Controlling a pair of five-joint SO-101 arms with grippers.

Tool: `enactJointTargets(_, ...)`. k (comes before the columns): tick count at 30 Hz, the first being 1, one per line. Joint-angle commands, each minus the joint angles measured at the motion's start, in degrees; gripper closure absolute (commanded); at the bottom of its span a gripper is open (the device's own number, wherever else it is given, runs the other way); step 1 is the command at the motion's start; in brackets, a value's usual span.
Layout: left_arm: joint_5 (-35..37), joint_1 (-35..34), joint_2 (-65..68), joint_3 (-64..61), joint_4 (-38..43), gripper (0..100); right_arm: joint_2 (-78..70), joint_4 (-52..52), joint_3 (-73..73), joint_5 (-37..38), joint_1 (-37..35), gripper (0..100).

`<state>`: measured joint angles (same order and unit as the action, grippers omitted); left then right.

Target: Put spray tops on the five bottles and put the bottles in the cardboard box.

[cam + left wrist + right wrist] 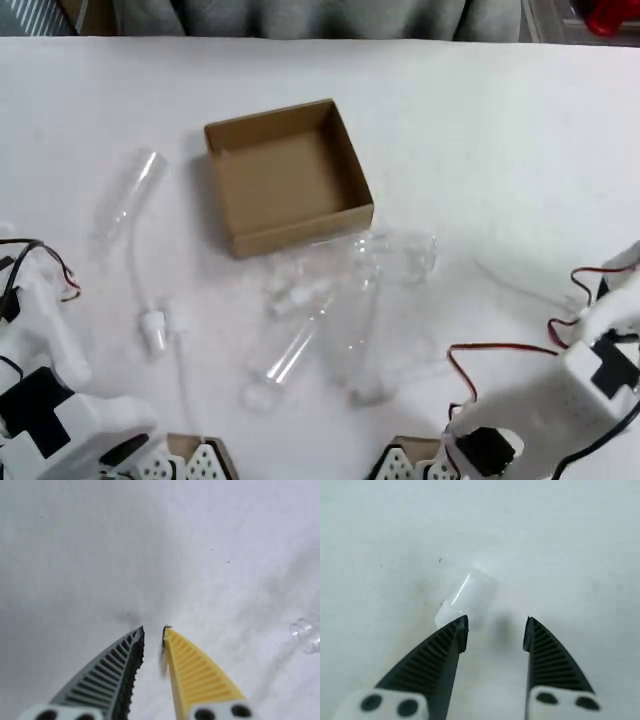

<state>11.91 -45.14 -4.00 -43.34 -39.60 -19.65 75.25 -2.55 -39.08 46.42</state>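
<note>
The open cardboard box [290, 175] sits mid-table with nothing in it. Several clear bottles [305, 335] lie in a loose heap just in front of it, without tops. Another clear bottle [130, 195] lies to the box's left. A white spray top [155, 330] with its thin tube lies nearer the front left. My left gripper [153, 629] is slightly open and hovers over bare table; a bottle mouth [307, 632] shows off to one side. My right gripper [495, 625] is open, and a small whitish cylinder [465, 597] lies just beyond one fingertip.
A white cloth covers the table [500, 150]. Both arm bases, the left arm [50, 400] and the right arm [560, 400], stand at the front edge with red wires. Grey furniture lines the far edge.
</note>
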Motion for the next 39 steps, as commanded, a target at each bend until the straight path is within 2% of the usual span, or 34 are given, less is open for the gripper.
enactJointTargets(1,0.09,1.19,-0.13,1.41,0.97,92,-2.59,0.22,-5.36,-4.04,-3.38,84.3)
enactJointTargets(14,0.09,1.27,-0.13,1.41,1.05,92,-23.34,0.66,-25.49,-4.04,-4.00,85.0)
enactJointTargets(17,0.09,2.07,-0.13,1.41,1.05,92,-25.19,1.89,-28.48,-3.52,-3.56,92.9)
enactJointTargets(19,0.09,2.42,-0.13,1.49,1.05,92,-25.19,3.38,-30.33,-0.18,-3.03,99.3)
enactJointTargets(22,0.09,2.42,-0.13,1.49,1.05,92,-24.66,7.60,-34.81,4.66,-3.12,98.4)
enactJointTargets(27,0.09,2.42,-0.13,1.49,1.05,92,-23.96,14.99,-44.40,6.68,-3.12,98.3)
enactJointTargets(31,0.09,2.42,-0.13,1.49,1.05,92,-23.96,22.99,-55.21,17.58,-4.18,98.4)
enactJointTargets(39,0.09,2.42,-0.13,1.41,1.05,92,-21.49,23.60,-58.46,43.87,-7.08,98.4)
